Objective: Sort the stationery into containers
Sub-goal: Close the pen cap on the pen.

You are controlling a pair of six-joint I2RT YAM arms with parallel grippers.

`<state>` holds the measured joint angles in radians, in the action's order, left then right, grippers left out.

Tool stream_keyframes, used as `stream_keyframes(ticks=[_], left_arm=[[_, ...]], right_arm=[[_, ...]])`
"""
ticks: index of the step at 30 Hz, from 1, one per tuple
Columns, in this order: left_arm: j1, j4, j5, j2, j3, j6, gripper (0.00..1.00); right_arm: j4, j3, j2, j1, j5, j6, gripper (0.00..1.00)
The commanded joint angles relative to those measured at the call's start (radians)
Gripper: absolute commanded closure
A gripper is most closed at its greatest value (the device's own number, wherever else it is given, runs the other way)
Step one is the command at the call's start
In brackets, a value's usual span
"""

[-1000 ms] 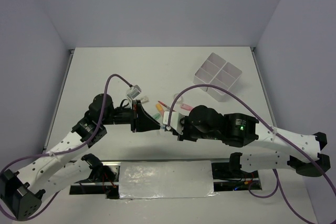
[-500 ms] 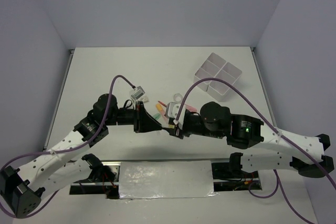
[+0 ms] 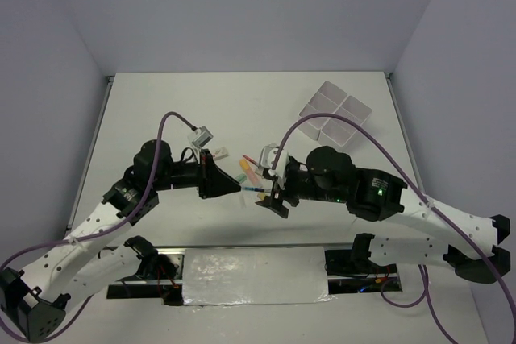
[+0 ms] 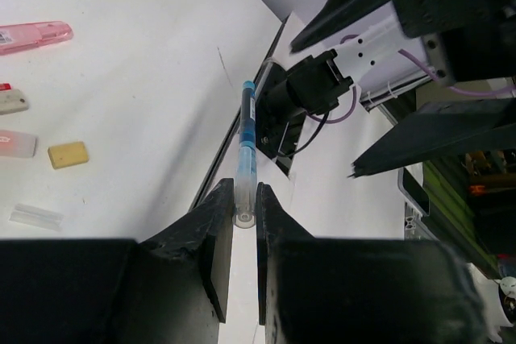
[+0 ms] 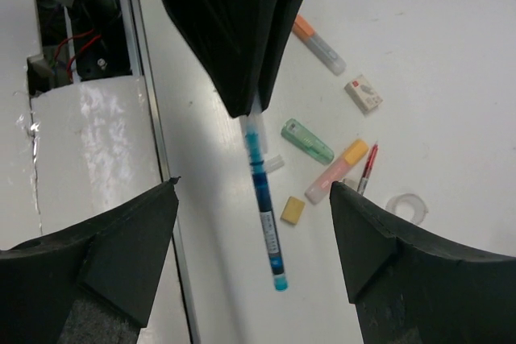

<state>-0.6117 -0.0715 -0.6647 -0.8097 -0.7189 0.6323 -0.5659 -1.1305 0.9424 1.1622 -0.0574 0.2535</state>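
A thin blue pen (image 4: 246, 142) is pinched by its clear end in my left gripper (image 4: 245, 199) and held in the air above the table. It points at my right gripper (image 5: 254, 184), whose jaws stand wide open on either side of the pen (image 5: 264, 207) without touching it. From above, both grippers (image 3: 239, 188) (image 3: 271, 190) meet at the pen (image 3: 252, 189) near the table's front middle. Below lie a green marker (image 5: 307, 141), a pink-and-yellow marker (image 5: 339, 171), an orange marker (image 5: 318, 44), a red pen (image 5: 365, 168), a tape ring (image 5: 405, 205) and a yellow eraser (image 5: 293, 209). The white four-compartment box (image 3: 334, 110) sits at the far right.
A white eraser (image 5: 364, 93) lies by the orange marker. A pink marker (image 4: 32, 35) and a clear cap (image 4: 36, 216) lie on the table in the left wrist view. The metal front rail and foil-covered plate (image 3: 254, 273) run along the near edge between the arm bases.
My right gripper has opened wide and its wrist has turned and lifted beside the pen. The left gripper still holds the blue pen and has barely shifted.
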Motion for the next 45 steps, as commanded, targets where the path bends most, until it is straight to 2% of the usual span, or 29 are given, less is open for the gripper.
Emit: stream_keyframes(ticks=[1, 4, 8, 19, 21, 22, 23, 27, 28, 31, 45], left_arm=[[0.015, 0.004, -0.044, 0.012, -0.043, -0.020, 1.00], [0.018, 0.002, -0.053, 0.009, -0.047, -0.019, 1.00], [0.020, 0.012, -0.073, 0.018, -0.047, -0.013, 1.00], [0.029, -0.042, -0.067, 0.032, -0.086, -0.031, 1.00], [0.029, -0.037, -0.070, 0.032, -0.090, -0.029, 1.00], [0.029, -0.039, -0.070, 0.032, -0.090, -0.029, 1.00], [0.030, -0.039, -0.072, 0.032, -0.090, -0.028, 1.00], [0.030, -0.018, -0.088, 0.026, -0.079, -0.019, 1.00], [0.030, -0.013, -0.093, 0.027, -0.076, -0.019, 1.00], [0.030, -0.007, -0.116, 0.023, -0.063, -0.022, 1.00], [0.007, -0.042, -0.122, -0.034, -0.036, -0.071, 1.00]], right_arm=[[-0.046, 0.018, 0.025, -0.002, -0.032, -0.016, 0.17], [-0.026, 0.034, 0.029, -0.002, -0.041, 0.000, 0.16], [-0.022, 0.048, 0.056, -0.013, 0.027, 0.023, 0.16], [-0.020, 0.104, 0.061, -0.042, -0.032, 0.009, 0.22], [-0.014, 0.118, 0.058, -0.042, -0.025, 0.009, 0.28], [-0.015, 0.118, 0.058, -0.044, -0.019, 0.010, 0.41], [-0.017, 0.118, 0.058, -0.042, -0.016, 0.012, 0.49], [0.003, 0.118, 0.052, -0.042, 0.001, 0.035, 0.73], [0.009, 0.117, 0.052, -0.041, 0.008, 0.039, 0.83], [0.026, 0.113, 0.055, -0.041, 0.008, 0.047, 1.00], [0.106, 0.104, 0.021, -0.038, -0.065, 0.038, 1.00]])
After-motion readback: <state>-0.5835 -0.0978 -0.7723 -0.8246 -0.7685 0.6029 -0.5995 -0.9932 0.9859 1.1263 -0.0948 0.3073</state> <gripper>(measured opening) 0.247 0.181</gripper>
